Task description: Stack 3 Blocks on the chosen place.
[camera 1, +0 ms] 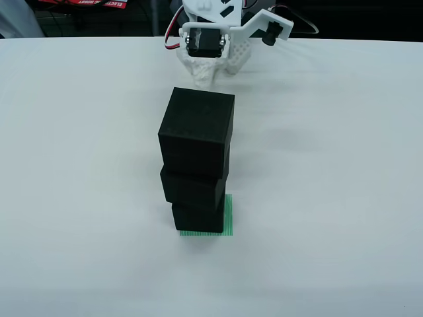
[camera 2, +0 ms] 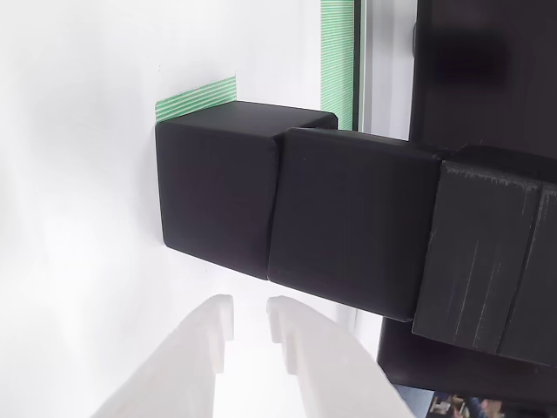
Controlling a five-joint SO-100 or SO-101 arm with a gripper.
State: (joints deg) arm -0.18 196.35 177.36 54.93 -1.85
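Three black blocks stand in one tower in the view from the front: the top block (camera 1: 197,129), the middle block (camera 1: 193,188) and the bottom block (camera 1: 198,218). They are slightly twisted against each other. The bottom one rests on the green striped chosen place (camera 1: 229,218). My white gripper (camera 1: 201,74) hangs behind the tower, apart from it. The view that rides on the gripper is turned sideways and shows the bottom block (camera 2: 218,192) on the green patch (camera 2: 196,97), then the middle block (camera 2: 348,226) and the top block (camera 2: 487,261). My gripper (camera 2: 250,318) is narrowly open, holding nothing.
The white table (camera 1: 79,165) spreads wide to both sides of the tower. Dark clutter with a red label (camera 1: 79,3) lies beyond the far edge. A second green striped strip (camera 2: 338,52) shows by the table's edge in the gripper view.
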